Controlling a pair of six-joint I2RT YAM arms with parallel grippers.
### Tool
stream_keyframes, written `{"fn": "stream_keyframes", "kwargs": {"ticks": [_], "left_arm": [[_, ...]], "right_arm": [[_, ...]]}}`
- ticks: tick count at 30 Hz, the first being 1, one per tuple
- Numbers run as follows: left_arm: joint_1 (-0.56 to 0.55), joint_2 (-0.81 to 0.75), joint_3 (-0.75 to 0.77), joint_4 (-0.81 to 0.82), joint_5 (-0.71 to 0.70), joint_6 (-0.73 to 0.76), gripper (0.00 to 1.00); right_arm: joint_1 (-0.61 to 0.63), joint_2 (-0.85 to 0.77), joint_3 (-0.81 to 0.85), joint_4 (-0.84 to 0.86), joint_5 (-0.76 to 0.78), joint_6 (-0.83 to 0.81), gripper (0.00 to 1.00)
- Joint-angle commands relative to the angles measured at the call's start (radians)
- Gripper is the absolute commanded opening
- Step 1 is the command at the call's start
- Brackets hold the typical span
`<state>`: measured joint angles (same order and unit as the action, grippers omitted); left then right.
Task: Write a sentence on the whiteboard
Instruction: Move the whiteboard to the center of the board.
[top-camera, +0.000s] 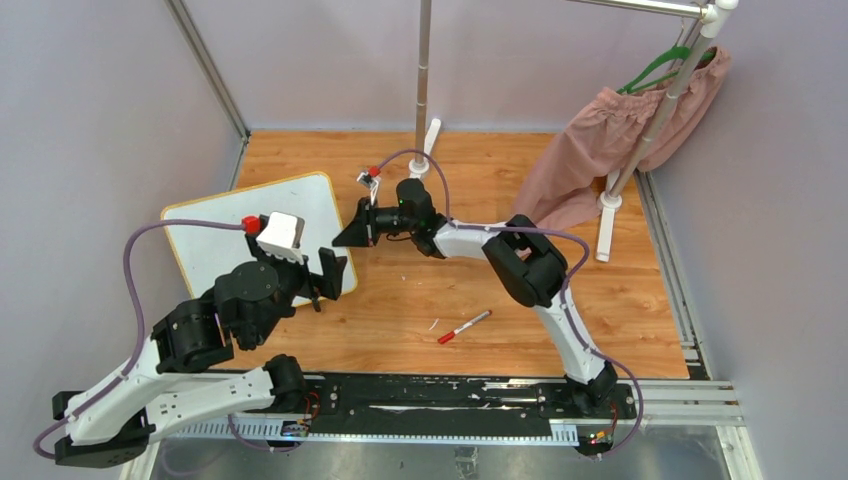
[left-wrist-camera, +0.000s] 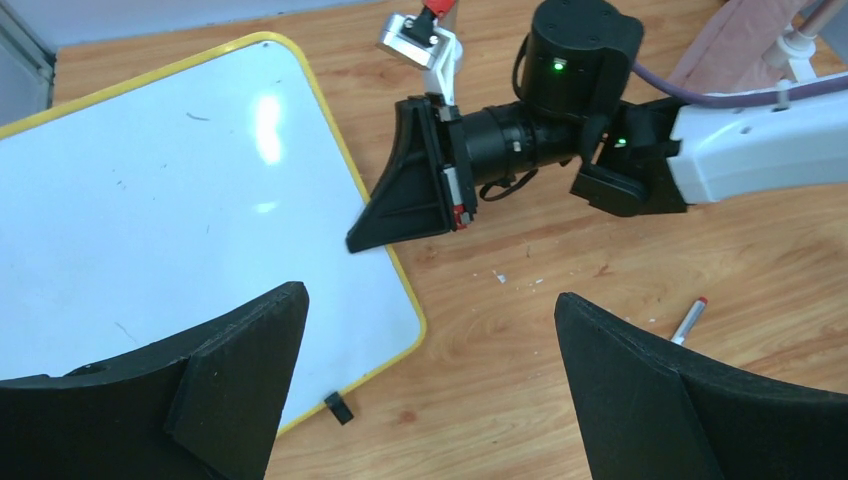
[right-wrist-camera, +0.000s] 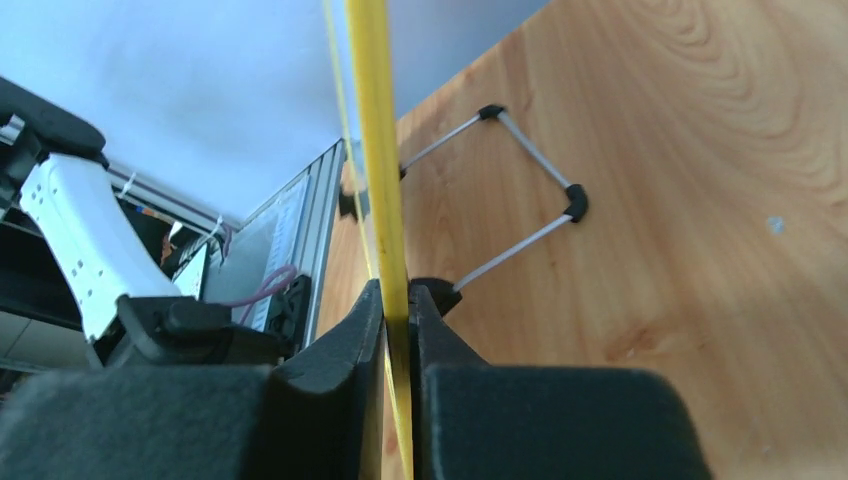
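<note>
I see one whiteboard lying at the table's left, blank so far. My right gripper has its jaws pinched on the yellow rim at the right edge; the left gripper hangs above the near corner, jaws wide and empty. I judge the board stiff, light and slick, so the rim is the sensible hold. One marker lies near, unheld. Black clip feet: perhaps two, but the views are poor
</note>
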<state>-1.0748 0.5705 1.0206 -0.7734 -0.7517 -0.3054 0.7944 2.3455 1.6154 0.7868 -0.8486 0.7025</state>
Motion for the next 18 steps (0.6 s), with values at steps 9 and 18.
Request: {"fn": "stream_keyframes", "kwargs": {"ticks": [9, 18], "left_arm": [[0.006, -0.068, -0.069, 0.001, 0.008, -0.053, 1.0], [0.005, -0.089, -0.107, 0.002, 0.025, -0.07, 1.0]], "right_arm": [[-0.006, -0.365, -0.435, -0.103, 0.25, -0.276, 0.0], [-0.099, -0.605, -0.733, -0.134, 0.368, -0.345, 0.0]]}}
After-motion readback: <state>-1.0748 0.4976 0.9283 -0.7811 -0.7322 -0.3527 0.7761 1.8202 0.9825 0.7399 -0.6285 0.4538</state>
